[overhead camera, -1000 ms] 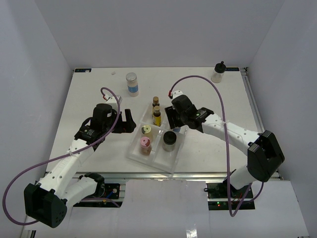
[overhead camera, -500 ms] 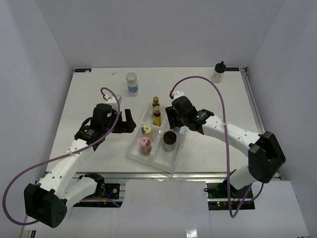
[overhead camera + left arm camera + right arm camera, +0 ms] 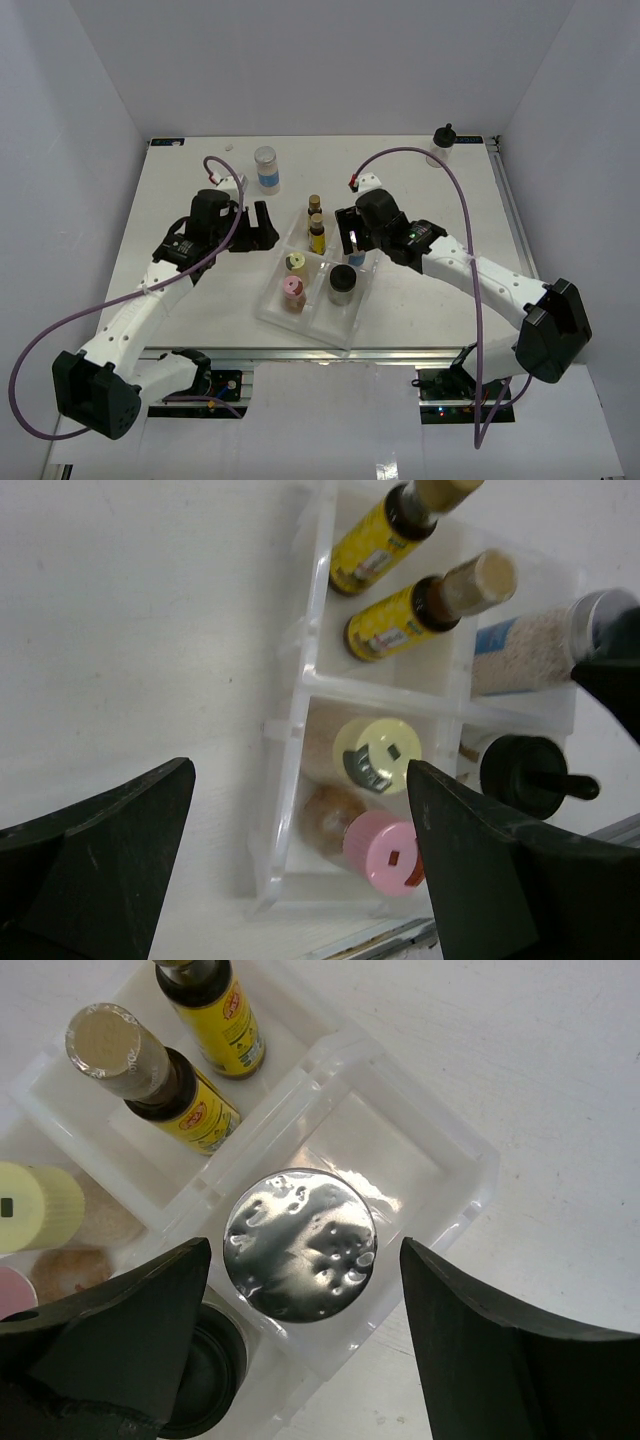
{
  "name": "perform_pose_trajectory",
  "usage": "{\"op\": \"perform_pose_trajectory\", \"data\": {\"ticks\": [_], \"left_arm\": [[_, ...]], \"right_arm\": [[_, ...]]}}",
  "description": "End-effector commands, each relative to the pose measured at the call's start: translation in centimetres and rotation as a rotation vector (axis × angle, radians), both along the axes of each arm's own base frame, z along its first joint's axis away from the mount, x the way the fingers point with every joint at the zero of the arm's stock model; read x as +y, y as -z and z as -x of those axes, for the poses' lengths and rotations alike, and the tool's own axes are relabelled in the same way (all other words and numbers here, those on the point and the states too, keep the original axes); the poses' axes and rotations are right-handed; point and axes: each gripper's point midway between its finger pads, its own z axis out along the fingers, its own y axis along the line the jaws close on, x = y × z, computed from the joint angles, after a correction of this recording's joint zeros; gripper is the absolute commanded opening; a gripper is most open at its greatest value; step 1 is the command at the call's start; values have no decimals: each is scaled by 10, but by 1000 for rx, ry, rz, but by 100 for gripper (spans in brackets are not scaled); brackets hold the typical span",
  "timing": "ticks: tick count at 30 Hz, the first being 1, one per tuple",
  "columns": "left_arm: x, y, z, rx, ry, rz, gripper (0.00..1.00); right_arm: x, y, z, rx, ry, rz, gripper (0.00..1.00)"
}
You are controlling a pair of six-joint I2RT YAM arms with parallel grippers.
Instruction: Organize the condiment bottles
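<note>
A clear divided tray [image 3: 322, 330] holds two slim amber yellow-labelled bottles [image 3: 316, 220], a yellow-capped bottle [image 3: 296, 262], a pink-capped bottle [image 3: 292, 290] and a black-capped jar [image 3: 343, 282]. A silver-lidded blue-labelled jar [image 3: 300, 1243] stands in the tray's back right compartment. My right gripper [image 3: 303, 1250] is open right above it, one finger on each side of the lid, not touching. My left gripper [image 3: 264, 228] is open and empty just left of the tray. Its wrist view shows the yellow cap [image 3: 380, 756] and the pink cap [image 3: 388, 854].
A second silver-lidded blue-labelled jar [image 3: 266, 168] stands on the table at the back left. A black-capped jar [image 3: 441, 144] stands at the back right corner. White walls close the table on three sides.
My left gripper has moved a little toward the back, still open. My right arm has shifted slightly up and back over the silver-lidded jar, which stays in the tray.
</note>
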Motion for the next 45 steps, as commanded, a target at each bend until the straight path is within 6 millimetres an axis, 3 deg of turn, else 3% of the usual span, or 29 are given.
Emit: {"op": "perform_pose_trajectory", "data": {"ticks": [1,5,8,9,11,16,22,25,26,31,45], "left_arm": [[-5,-45,-28,-72,-40,12,98],[-18,-71,-68,-102,-39,14,98],[-26,-78,-108,-97,-52,3,98],[-24,-92,-121,-124,-72,2,98],[-17,-78,-148,-106,-127,-50,98],[0,-80,-209,-161,-217,-125,96],[3,-49,-255,-166,-208,-188,83],[6,-33,-275,-149,-203,-239,84],[8,-42,-278,-168,-215,-240,84],[7,-15,-289,-130,-196,-236,86],[11,20,-294,-79,-207,-284,84]], "right_arm": [[4,-48,-6,-101,-10,-54,83],[-3,-89,-5,-167,-15,-82,85],[-10,-120,2,-215,-28,-108,87],[-11,-126,5,-222,-36,-118,87],[-18,-138,14,-243,-51,-137,88],[-35,-152,40,-293,-92,-191,90],[-59,-167,54,-368,-82,-198,91],[-65,-174,59,-395,-77,-216,92],[-66,-176,60,-401,-77,-224,92],[-70,-183,61,-434,-68,-245,93],[-70,-176,56,-442,-49,-231,93]]}}
